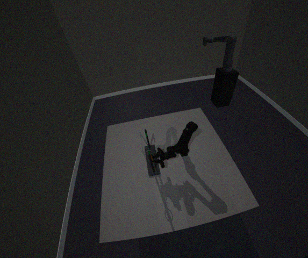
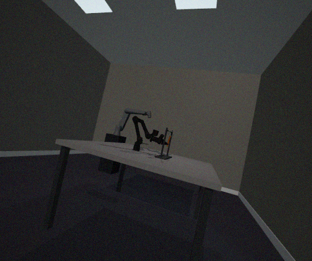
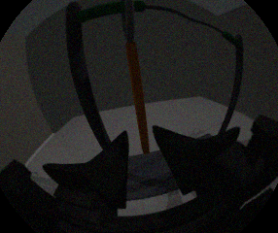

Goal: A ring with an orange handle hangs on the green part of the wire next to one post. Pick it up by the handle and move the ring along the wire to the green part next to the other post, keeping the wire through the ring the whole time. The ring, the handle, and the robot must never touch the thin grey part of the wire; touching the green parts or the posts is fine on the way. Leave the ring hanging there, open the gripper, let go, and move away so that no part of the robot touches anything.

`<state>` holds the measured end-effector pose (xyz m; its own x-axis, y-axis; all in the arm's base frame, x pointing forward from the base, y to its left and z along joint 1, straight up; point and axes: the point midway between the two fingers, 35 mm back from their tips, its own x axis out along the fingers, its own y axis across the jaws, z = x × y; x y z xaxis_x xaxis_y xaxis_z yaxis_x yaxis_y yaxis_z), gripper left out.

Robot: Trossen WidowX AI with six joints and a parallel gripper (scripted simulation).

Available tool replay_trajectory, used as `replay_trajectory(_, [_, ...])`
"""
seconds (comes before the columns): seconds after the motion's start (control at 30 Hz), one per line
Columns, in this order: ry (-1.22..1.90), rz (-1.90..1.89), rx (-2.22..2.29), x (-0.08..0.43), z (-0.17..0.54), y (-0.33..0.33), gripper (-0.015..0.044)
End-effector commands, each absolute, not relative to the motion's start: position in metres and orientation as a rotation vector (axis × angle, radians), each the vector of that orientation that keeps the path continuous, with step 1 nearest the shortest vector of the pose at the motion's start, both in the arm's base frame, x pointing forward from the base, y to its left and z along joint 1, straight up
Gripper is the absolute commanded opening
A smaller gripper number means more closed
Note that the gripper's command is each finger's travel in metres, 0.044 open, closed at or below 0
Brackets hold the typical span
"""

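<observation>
The orange handle (image 1: 151, 157) (image 2: 169, 140) (image 3: 136, 92) hangs down, slightly slanted in the wrist view. Its grey ring (image 3: 128, 21) is seen nearly edge-on on the green wire part (image 3: 100, 11) beside the left post (image 3: 78, 73); the ring's top is cut off. Thin grey wire (image 3: 188, 18) runs on to the other green part (image 3: 229, 37) at the right post (image 3: 238, 68). My gripper (image 3: 139, 131) (image 2: 167, 143) is partly open. Its fingertips stand on both sides of the handle's lower end, with a visible gap on each side.
The posts stand on a grey base (image 1: 150, 171) (image 2: 161, 156) (image 3: 149, 184) on the white table (image 1: 126, 208) (image 2: 192, 169). The left post is close behind my left finger in the wrist view. A second grey arm (image 1: 228, 52) (image 2: 134, 111) stands on a dark pedestal beyond the table.
</observation>
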<state>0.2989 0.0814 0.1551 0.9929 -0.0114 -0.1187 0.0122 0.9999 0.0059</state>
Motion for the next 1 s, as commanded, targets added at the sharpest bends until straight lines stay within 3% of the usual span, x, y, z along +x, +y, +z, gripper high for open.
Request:
replay_trajectory(0.0, [0.129,-0.015,0.009,0.288,0.152,0.080,0.0160])
replay_trajectory(0.97, [0.131,-0.016,0.011,0.269,0.152,0.079,0.0160])
